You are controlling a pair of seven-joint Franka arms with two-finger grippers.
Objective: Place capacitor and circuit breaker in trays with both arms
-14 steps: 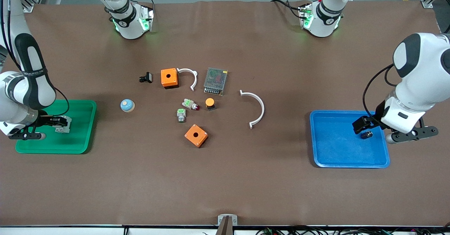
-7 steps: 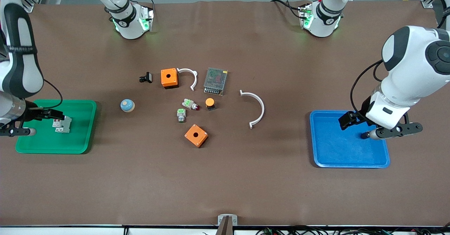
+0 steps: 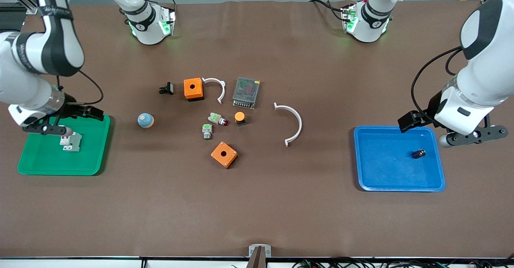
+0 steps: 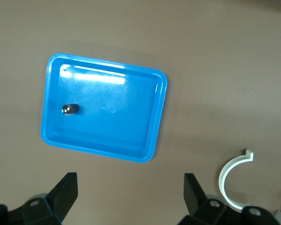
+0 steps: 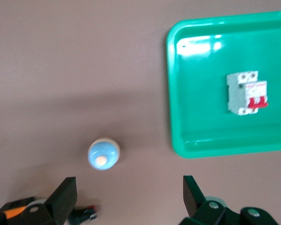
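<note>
Front view: capacitor (image 3: 418, 153) is laid in the blue tray (image 3: 373, 179) at the left arm's end; breaker (image 3: 70, 142) is laid in the green tray (image 3: 40, 165) at the right arm's end. Both appear placed as required.

Left wrist view: left gripper (image 4: 131, 194) is spread, empty, above the table beside the blue tray.

Right wrist view: right gripper (image 5: 129, 196) is spread, empty, near the blue button (image 5: 103, 153).

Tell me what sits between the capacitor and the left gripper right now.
Nothing: the left wrist view shows only bare blue tray floor, its rim and table between the capacitor and the open left gripper above.
</note>
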